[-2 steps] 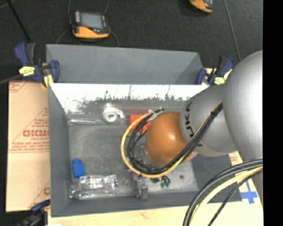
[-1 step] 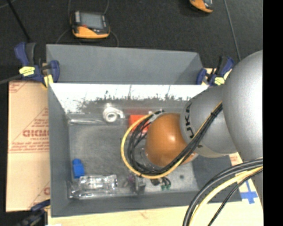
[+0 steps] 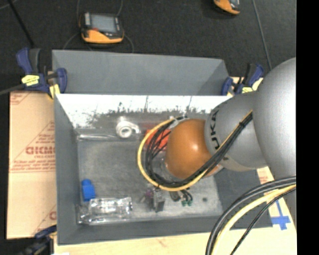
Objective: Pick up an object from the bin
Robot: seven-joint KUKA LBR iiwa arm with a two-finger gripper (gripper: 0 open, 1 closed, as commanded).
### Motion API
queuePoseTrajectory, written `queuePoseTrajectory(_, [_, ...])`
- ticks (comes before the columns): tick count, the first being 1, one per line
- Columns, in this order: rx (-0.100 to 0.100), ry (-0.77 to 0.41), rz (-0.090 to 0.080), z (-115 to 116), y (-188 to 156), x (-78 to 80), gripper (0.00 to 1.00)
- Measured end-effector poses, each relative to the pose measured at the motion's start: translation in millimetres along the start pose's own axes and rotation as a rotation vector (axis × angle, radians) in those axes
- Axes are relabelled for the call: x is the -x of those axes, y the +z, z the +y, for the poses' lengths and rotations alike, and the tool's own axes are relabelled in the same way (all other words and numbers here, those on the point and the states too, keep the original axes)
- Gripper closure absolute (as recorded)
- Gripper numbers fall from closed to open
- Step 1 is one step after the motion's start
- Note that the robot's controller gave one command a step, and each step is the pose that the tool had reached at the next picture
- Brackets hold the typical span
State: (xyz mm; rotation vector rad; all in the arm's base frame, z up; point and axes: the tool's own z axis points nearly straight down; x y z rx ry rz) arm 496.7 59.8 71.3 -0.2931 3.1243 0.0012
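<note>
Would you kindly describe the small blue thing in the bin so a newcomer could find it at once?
Look to the grey bin's lower-left corner in the camera view, where a clear plastic packet lies along the front wall. Just above its left end sits the small blue block, the only blue thing among colourless neighbours.

A: What sort of place?

B: A robotics lab or test cell, by the look; a silver industrial arm [image 3: 279, 114], with an orange cover [image 3: 187, 147] at its wrist and yellow and black cables [image 3: 142, 157] looped round it; it reaches into a grey metal bin [image 3: 134, 79].

A: And round the bin?

B: An orange-and-black handheld unit [image 3: 101, 27] on a cord, lying on a dark surface [image 3: 164, 25] behind the bin; a second like it [image 3: 227, 4] at the top edge.
</note>
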Motion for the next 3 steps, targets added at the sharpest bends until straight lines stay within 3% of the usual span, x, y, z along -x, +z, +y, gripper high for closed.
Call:
queuePoseTrajectory(1, [0.000,0.002,0.001,0,1,-0.4,0.00])
queuePoseTrajectory(2, [0.000,0.003,0.001,0,0,-0.6,1.00])
queuePoseTrajectory(3, [-0.003,-0.023,-0.007,-11,-139,-8.7,1.00])
